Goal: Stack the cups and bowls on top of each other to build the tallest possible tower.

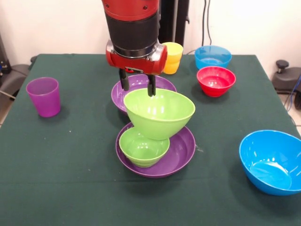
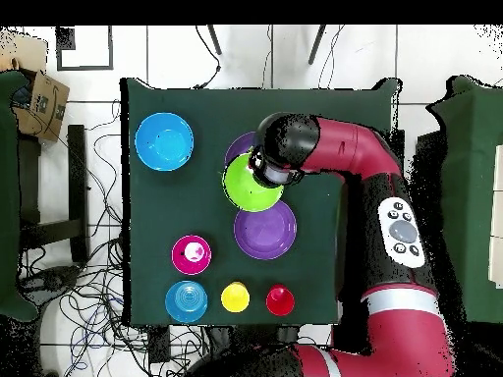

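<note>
End effector (image 1: pixel 138 86): I see it open over the lime green bowl's (image 1: pixel 159 113) far rim.
Lime green bowl: tilted, resting on small green bowl (image 1: pixel 143 147) inside purple bowl (image 1: pixel 181 153).

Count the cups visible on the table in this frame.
3. Purple cup stands alone at one table edge; yellow cup sits behind the gripper; red cup shows only from overhead, beside the yellow.

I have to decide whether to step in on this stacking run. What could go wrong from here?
The gripper is open over the far rim of the large lime green plastic bowl, which rests tilted, so it may slip. Below, the small green plastic bowl sits off-centre in the large purple plastic bowl; the stack could topple sideways.
</note>
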`<move>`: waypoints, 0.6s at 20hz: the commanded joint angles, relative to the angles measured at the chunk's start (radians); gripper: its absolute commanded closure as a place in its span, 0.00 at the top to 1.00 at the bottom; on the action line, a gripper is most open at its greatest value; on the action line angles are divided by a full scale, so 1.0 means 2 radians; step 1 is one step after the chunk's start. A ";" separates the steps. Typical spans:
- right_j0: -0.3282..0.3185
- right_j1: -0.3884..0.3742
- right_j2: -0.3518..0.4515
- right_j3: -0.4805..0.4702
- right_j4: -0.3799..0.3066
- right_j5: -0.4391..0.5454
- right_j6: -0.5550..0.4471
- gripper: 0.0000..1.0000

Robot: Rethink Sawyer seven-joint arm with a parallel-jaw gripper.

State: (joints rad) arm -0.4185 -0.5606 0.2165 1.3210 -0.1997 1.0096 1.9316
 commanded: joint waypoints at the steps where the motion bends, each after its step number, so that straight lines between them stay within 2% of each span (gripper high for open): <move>1: 0.020 0.060 0.035 -0.023 -0.038 -0.019 -0.051 1.00; 7: 0.020 0.094 0.025 -0.007 -0.064 -0.110 -0.046 1.00; 12: 0.022 0.107 0.021 0.003 -0.071 -0.143 -0.039 1.00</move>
State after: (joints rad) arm -0.4036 -0.4466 0.2165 1.2982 -0.2383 0.8259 1.9316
